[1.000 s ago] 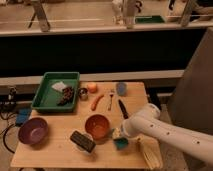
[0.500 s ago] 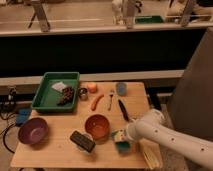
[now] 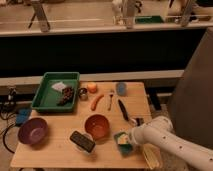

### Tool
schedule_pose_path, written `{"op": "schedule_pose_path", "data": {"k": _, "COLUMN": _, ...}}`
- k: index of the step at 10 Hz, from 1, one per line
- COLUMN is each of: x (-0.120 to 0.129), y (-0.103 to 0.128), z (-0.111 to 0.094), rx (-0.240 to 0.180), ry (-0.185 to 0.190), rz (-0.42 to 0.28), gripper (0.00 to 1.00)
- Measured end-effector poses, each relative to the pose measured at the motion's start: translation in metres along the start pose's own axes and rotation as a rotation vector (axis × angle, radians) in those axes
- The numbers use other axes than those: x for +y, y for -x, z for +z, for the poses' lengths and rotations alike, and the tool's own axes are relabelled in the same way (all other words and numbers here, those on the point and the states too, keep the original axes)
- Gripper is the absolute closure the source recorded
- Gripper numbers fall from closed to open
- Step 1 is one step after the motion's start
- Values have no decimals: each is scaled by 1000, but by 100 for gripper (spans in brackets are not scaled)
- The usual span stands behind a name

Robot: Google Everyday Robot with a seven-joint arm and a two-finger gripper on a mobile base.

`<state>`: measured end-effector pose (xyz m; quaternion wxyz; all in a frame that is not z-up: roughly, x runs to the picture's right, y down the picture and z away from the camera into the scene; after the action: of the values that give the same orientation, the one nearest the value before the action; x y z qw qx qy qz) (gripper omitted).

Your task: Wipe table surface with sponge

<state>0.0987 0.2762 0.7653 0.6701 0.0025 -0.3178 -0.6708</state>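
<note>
the table surface (image 3: 60, 150) is the biggest thing here, a light wooden top with plank grain running left to right, and everything else sits on it. the robot's white arm (image 3: 172, 145) reaches in from the lower right, low over the front right part of the wood. next in size is the green tray (image 3: 42, 100) at the back left with dark bits inside, then the purple bowl (image 3: 33, 131) at the front left and the reddish-brown bowl (image 3: 97, 126) near the middle front. a black block (image 3: 82, 141) lies tilted just left of and below that bowl. smaller still are a carrot (image 3: 96, 101), a fork (image 3: 110, 99), a dark knife (image 3: 123, 109), a small blue cup (image 3: 121, 88) and an orange fruit (image 3: 92, 87) toward the back. the sponge (image 3: 123, 141) is teal with a yellowish face, held in the gripper just right of the reddish-brown bowl, near the front edge. the gripper (image 3: 131, 137) is right at the sponge's right side, holding it, with open wood beyond only toward the front. the pincer is pinching the sponge. the sponge's long axis looks roughly front to back, though that is uncertain. a wiping stroke probably has to run along the front strip, keeping off the bowl and the block.
</note>
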Motion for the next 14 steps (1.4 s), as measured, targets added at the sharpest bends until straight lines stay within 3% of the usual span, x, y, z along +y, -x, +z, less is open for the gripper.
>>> {"op": "schedule_pose_path", "data": {"k": 4, "x": -2, "y": -5, "z": 20, "rx": -6, "ry": -14, "rz": -41, "gripper": 100}}
{"op": "schedule_pose_path", "data": {"k": 9, "x": -41, "y": -15, "z": 31, "rx": -17, "ry": -75, "rz": -148, "gripper": 100}}
{"op": "schedule_pose_path", "data": {"k": 12, "x": -56, "y": -4, "z": 28, "rx": -42, "ry": -95, "rz": -191, "gripper": 100}}
{"op": "schedule_pose_path", "data": {"k": 14, "x": -57, "y": 15, "z": 20, "rx": -57, "ry": -89, "rz": -194, "gripper": 100}}
